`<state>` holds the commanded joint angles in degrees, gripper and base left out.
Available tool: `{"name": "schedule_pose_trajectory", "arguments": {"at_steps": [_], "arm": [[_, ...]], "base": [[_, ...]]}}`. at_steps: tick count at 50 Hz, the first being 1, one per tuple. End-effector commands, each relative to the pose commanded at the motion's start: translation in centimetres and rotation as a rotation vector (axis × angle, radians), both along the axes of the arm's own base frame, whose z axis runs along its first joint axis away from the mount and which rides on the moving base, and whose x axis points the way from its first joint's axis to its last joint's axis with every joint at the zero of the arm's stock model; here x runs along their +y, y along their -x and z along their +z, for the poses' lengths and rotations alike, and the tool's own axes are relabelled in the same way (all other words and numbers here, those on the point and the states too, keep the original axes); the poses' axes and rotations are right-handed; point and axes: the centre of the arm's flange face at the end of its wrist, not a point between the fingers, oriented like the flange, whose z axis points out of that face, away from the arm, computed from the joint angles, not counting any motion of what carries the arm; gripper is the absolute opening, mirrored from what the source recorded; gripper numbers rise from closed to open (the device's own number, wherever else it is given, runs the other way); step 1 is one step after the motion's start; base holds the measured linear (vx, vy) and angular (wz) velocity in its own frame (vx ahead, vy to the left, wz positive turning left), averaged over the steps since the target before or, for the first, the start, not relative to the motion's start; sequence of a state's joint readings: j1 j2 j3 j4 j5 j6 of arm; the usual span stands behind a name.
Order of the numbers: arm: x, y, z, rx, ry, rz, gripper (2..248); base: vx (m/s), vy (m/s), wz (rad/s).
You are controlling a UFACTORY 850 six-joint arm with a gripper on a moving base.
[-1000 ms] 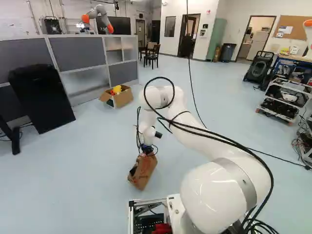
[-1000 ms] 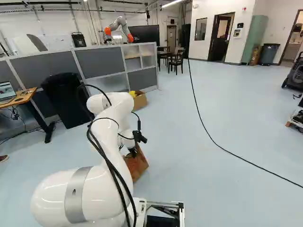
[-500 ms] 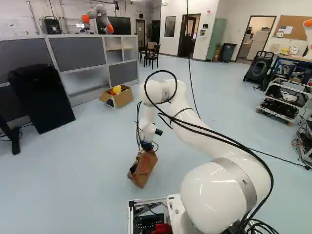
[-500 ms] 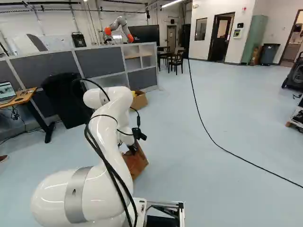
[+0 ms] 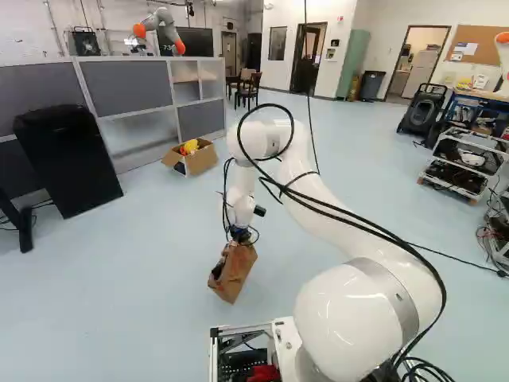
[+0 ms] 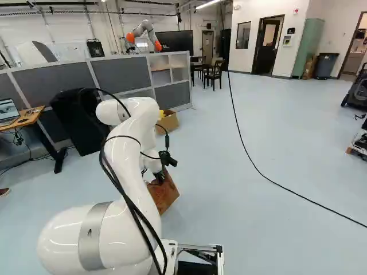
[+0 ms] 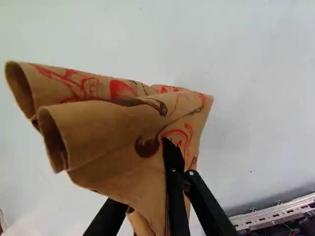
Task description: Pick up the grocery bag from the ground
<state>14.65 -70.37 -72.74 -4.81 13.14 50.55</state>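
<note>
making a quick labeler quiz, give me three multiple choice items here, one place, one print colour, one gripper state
1. Where is the cardboard box?
a) by the partition
b) on a desk
c) on a chair

2. Print colours on the grocery bag?
a) blue, green
b) red, brown
c) yellow, purple

3. The gripper?
a) open above the bag
b) open beside the box
c) shut on the bag

1 a: both base views show it there
2 b: both show in the wrist view
3 c: the paper is pinched between its fingers
</note>
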Motion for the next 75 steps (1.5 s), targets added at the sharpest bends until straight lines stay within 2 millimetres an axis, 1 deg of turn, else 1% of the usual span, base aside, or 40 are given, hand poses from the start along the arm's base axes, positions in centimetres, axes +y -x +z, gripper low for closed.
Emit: {"name": "schedule_pose_trajectory", "arguments": {"at_steps": [50,75], "arm": [[-0.2,0.8,7.4,-0.042,-0.011,0.000,26],[-0.3,1.5,11.0,-0.067,-0.018,0.001,26]], "base": [[0.000,0.000,0.000],[0.000,0.000,0.000]]}}
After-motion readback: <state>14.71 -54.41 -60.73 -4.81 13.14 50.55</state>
